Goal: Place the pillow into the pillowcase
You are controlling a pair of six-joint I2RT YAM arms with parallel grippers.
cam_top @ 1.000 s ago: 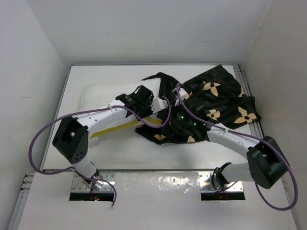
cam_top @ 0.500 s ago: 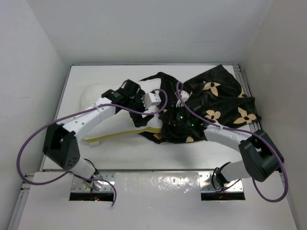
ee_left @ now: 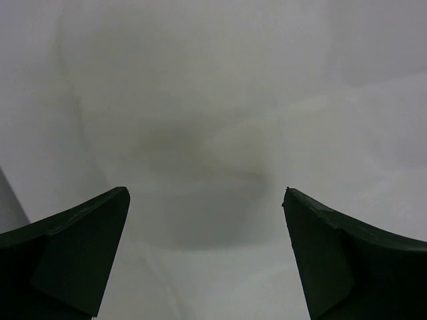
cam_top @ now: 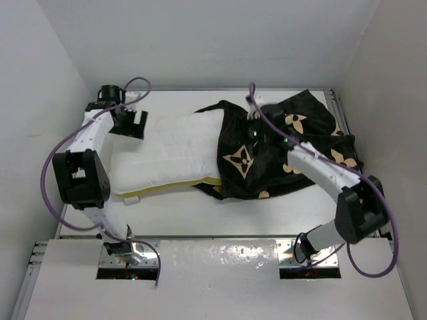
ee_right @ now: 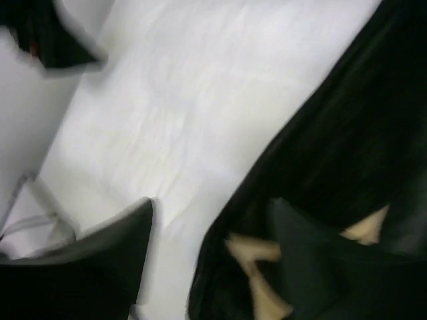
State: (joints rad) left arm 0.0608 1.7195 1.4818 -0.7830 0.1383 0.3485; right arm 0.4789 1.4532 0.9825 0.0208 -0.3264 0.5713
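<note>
Tools agape, empty: left tool (ee_left: pixel 207 190) over pillow (cam_top: pixel 167 150), right tool (ee_right: pixel 212 203) over pillowcase (cam_top: pixel 237 160)

A white table (cam_top: pixel 173 217) is seen from above, closed in on three sides by plain white walls: a back wall (cam_top: pixel 213 40), a left wall (cam_top: pixel 33 120) and a right wall (cam_top: pixel 393 93). A metal rail (cam_top: pixel 339 110) is run along the table's right edge, and a second rail (cam_top: pixel 27 273) is seen at the near left corner. At the near edge, a glossy white panel (cam_top: pixel 220 257) is set between a left mounting plate (cam_top: pixel 150 259) and a right mounting plate (cam_top: pixel 330 267), both of bare metal.
</note>
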